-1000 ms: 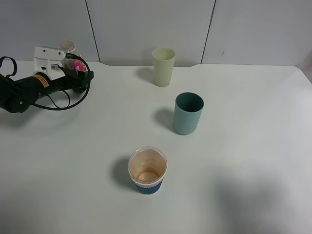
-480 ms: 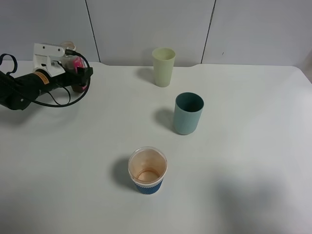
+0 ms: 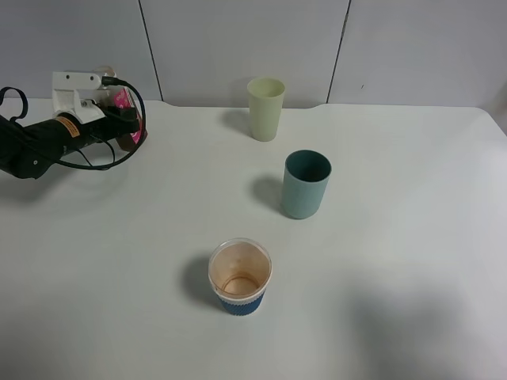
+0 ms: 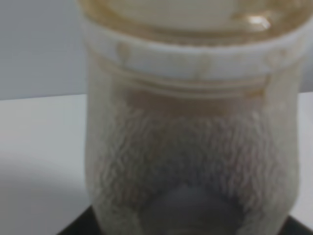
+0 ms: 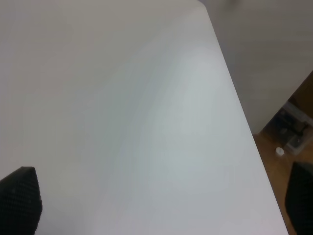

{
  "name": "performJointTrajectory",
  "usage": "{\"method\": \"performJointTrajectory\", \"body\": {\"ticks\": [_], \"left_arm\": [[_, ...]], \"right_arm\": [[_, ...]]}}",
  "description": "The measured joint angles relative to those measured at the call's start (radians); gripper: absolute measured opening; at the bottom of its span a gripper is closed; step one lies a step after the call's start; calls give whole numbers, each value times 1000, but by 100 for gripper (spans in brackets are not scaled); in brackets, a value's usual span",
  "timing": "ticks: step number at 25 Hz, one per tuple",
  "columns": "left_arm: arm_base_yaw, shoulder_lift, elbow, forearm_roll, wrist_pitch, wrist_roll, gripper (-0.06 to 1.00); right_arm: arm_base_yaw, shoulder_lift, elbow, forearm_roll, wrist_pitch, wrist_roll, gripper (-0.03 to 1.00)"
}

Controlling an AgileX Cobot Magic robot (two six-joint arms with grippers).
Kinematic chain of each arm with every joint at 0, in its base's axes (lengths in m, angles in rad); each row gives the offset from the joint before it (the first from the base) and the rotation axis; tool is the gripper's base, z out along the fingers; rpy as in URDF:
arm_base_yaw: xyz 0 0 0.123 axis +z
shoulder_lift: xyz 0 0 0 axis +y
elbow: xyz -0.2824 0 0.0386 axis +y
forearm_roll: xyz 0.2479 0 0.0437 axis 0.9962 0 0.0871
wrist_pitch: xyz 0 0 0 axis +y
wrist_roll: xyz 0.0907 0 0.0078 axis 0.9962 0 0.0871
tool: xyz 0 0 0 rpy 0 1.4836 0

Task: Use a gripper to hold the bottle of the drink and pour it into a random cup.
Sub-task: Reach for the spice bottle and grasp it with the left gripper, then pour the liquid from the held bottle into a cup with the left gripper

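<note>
Bottle (image 3: 121, 98): clear, capless, pink label, brown drink; far left of counter (image 3: 396, 237).
Left hand (image 3: 125, 119): clamped on bottle.
Right hand (image 5: 161, 200): wide.

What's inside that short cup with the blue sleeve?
The cup shows brown stains on its inner wall and a darker ring on its floor, nothing solid. Its near wall covers the floor's front edge.
</note>
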Motion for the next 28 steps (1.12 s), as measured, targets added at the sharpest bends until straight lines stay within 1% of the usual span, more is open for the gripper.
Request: {"method": "performJointTrajectory", "body": {"ticks": [4,9,11,14,18,20,24,28], "left_arm": [[-1,-19,1,24,35,0,32],[-26,-96,41,25,127,1,32],[-37,-140,76,1,145,17,32],[-54,-225,133,-67,174,83,32],[-80,-349,217,-189,206,173,32],[-95,-412,258,-278,229,219,32],[-135,-537,340,-454,277,344,32],[-199,-658,406,-643,339,518,32]], "right_arm": [[0,0,0,0,0,0,99],[0,0,0,0,0,0,99],[0,0,0,0,0,0,99],[0,0,0,0,0,0,99],[0,0,0,0,0,0,99],[0,0,0,0,0,0,99],[0,0,0,0,0,0,99],[0,0,0,0,0,0,99]]}}
